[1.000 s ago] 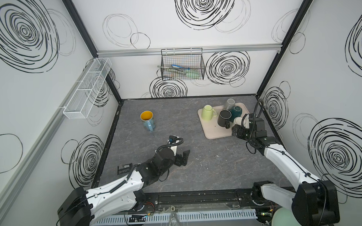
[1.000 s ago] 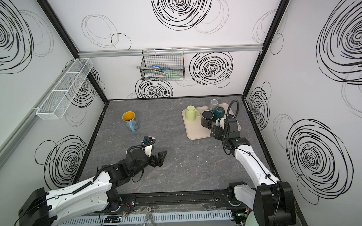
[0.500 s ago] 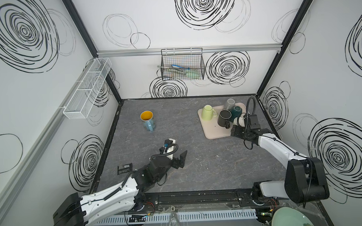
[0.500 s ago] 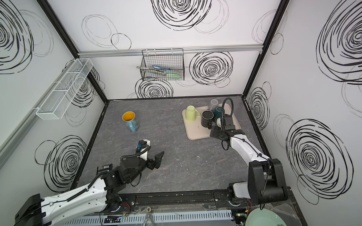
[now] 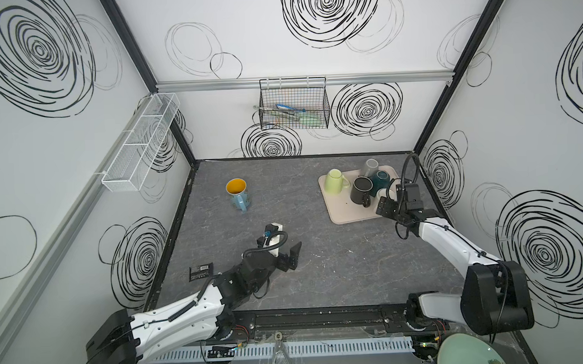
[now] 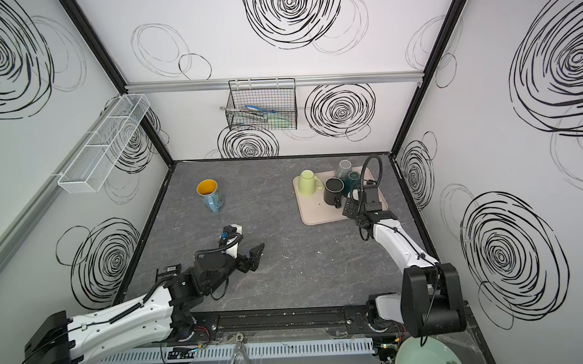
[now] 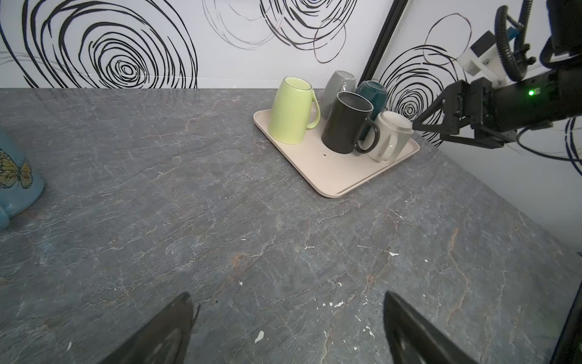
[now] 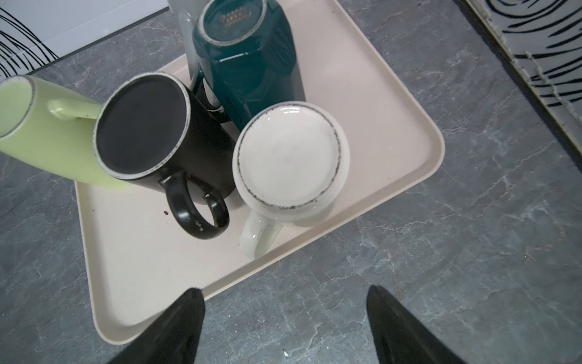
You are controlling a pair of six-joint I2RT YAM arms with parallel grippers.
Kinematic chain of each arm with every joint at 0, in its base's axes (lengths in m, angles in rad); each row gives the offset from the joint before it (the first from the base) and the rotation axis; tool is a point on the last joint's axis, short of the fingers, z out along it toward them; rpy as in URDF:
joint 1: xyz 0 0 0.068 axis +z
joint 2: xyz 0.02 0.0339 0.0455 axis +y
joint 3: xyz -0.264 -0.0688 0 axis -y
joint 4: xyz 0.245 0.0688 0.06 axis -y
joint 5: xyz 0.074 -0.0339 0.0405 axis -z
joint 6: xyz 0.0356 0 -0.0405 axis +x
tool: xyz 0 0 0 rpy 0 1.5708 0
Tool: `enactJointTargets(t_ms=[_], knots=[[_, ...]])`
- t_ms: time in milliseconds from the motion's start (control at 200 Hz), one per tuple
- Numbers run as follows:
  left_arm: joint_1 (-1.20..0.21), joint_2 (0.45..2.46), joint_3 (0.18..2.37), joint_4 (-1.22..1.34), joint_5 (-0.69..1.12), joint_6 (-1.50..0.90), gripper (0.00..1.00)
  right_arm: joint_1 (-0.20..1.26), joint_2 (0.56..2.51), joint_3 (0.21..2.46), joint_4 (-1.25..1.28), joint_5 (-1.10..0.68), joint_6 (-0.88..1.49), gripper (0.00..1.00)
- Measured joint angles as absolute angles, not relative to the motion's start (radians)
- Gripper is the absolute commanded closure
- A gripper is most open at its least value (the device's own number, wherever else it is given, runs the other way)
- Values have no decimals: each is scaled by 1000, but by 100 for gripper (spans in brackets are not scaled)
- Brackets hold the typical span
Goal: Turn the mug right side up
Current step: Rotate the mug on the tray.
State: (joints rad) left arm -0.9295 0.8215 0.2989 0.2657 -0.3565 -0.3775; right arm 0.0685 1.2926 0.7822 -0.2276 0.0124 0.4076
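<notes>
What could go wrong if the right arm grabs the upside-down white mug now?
1. The white mug stands close beside the black mug and the teal mug; the open right jaws might knock one over.
2. It sits near the edge of the tray, so a push may slide it off.

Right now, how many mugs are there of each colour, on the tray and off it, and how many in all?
green mug: 1
grey mug: 1
teal mug: 1
black mug: 1
white mug: 1
blue mug: 1
Total: 6
</notes>
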Motion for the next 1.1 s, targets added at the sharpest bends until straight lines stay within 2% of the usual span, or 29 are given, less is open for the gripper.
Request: enactJointTargets(t_ms=[490,931,1101], knots=[[-921,850,299,282,-361,-385,4,64,1513,876,-222,5,430,20],[-916,883,299,288,-361,-391,4,63,1545,889,-216,94,426,26],[-915,886,299,288,-361,-394,4,56,1544,889,-217,101,425,33]])
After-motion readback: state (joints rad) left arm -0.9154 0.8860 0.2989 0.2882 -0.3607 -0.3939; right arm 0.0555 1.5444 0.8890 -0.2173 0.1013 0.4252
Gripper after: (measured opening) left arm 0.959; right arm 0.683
